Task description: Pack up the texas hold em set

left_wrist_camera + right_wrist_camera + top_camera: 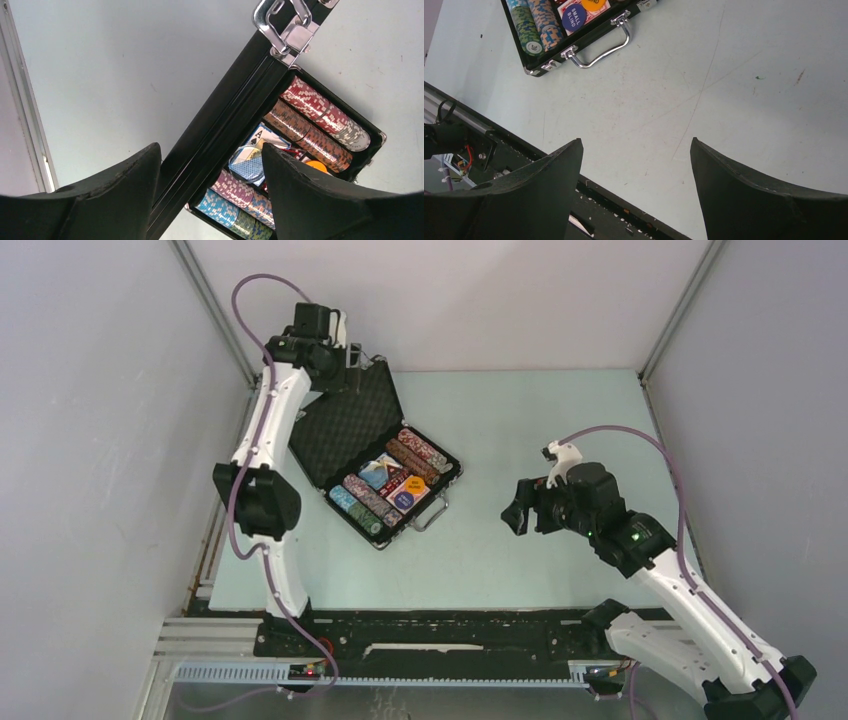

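Spread wide at the left end effector [210,147], astride the rim of the raised lid [215,120]; cannot tell whether gripping. Gaping, holding nothing, at the right end effector [636,142] above the tabletop [724,75]. Well apart, lying open left of centre: briefcase [425,505] with chip rows [420,452].

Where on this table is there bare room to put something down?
Bare table stretches from the case handle to the right fingers, and along the back wall. Crowded: the far-left corner, where the left fingers straddle the raised lid.
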You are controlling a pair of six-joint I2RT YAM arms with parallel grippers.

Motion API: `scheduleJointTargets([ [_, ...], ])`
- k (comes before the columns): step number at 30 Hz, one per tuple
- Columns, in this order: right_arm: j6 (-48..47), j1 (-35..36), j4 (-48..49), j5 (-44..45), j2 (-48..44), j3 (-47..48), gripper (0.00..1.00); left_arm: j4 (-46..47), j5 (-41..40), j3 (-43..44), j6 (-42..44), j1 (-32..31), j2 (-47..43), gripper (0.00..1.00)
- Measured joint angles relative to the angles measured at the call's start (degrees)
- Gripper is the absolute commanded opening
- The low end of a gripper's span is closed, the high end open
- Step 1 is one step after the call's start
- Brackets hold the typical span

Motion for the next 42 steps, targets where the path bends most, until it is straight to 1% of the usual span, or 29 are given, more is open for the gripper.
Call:
scheduleJointTargets([
  [1, 0.0, 0.0, 0.1, -0.1, 0.2, 0.0, 0.89, -0.3, 0.0, 0.0, 0.3, -0.1, 0.0, 0.72],
  [4, 0.4, 0.0, 0.6, -0.1, 0.8, 0.0, 0.90, -0.3, 0.1, -0.4, 0.8, -0.6, -0.2, 0.70],
  [6, 1.1, 0.0, 1.1, 0.2, 1.4, 0.0, 0.90, 1.1, -0.2, -3.3, 0.9, -1.6, -1.6, 0.66],
  [7, 1.7, -0.1, 1.4, 0.4, 2.0, 0.0, 0.91, 1.4, -0.3, -4.8, 0.9, -2.3, -2.5, 0.62],
  [10, 3.8, -0.7, 2.2, 0.7, 5.5, 0.1, 0.95, 2.0, -2.3, -9.8, 0.9, -5.6, -5.4, 0.57],
  [11, 4.9, -1.3, 2.6, 0.6, 7.1, 0.1, 0.97, 2.0, -3.5, -11.1, 0.9, -8.4, -6.4, 0.56],
  [14, 9.2, -4.7, 3.8, -1.2, 11.9, 0.1, 0.99, 2.6, -6.1, -16.4, 1.0, -13.6, -9.3, 0.52],
  [17, 15.4, -11.3, 6.1, -3.2, 16.7, 0.1, 1.00, 5.1, -8.8, -22.3, 0.8, -18.0, -11.8, 0.52],
  [21, 20.2, -14.7, 10.2, -2.4, 21.2, 0.1, 1.00, 11.0, -12.5, -30.2, 0.3, -22.0, -15.3, 0.53],
  [22, 20.8, -14.7, 11.4, -1.9, 22.1, 0.1, 1.00, 12.1, -12.9, -31.5, 0.2, -22.6, -15.9, 0.55],
  [23, 21.3, -14.7, 12.3, -1.6, 22.6, 0.1, 1.00, 13.6, -13.6, -33.2, -0.2, -23.4, -16.6, 0.61],
  [25, 21.8, -14.7, 14.1, -1.4, 23.2, 0.1, 1.00, 15.8, -13.6, -35.8, -1.1, -24.5, -17.7, 0.69],
  [28, 21.8, -15.1, 16.6, -1.4, 23.5, 0.1, 1.00, 17.7, -8.7, -39.6, -5.9, -25.9, -18.3, 0.82],
  [29, 21.7, -15.4, 17.2, -1.6, 23.6, 0.1, 1.00, 18.2, -7.3, -40.7, -6.9, -26.3, -18.3, 0.85],
  [32, 20.9, -16.1, 18.7, -3.4, 24.6, 0.1, 1.00, 19.9, -1.1, -44.9, -10.1, -27.0, -19.0, 0.88],
  [35, 19.6, -16.7, 20.2, -7.0, 26.3, 0.2, 0.99, 21.2, 4.9, -47.8, -12.5, -27.2, -21.3, 0.89],
  [37, 18.8, -16.9, 21.5, -9.9, 27.9, 0.2, 0.95, 22.2, 8.1, -49.6, -13.5, -27.2, -24.3, 0.83],
  [40, 18.6, -16.6, 23.3, -14.3, 31.2, 1.4, 0.89, 23.4, 12.1, -50.4, -14.4, -26.3, -28.6, 0.70],
  [42, 18.8, -16.0, 25.5, -17.4, 34.5, 2.9, 0.83, 25.1, 15.4, -50.5, -15.1, -24.3, -29.8, 0.65],
])
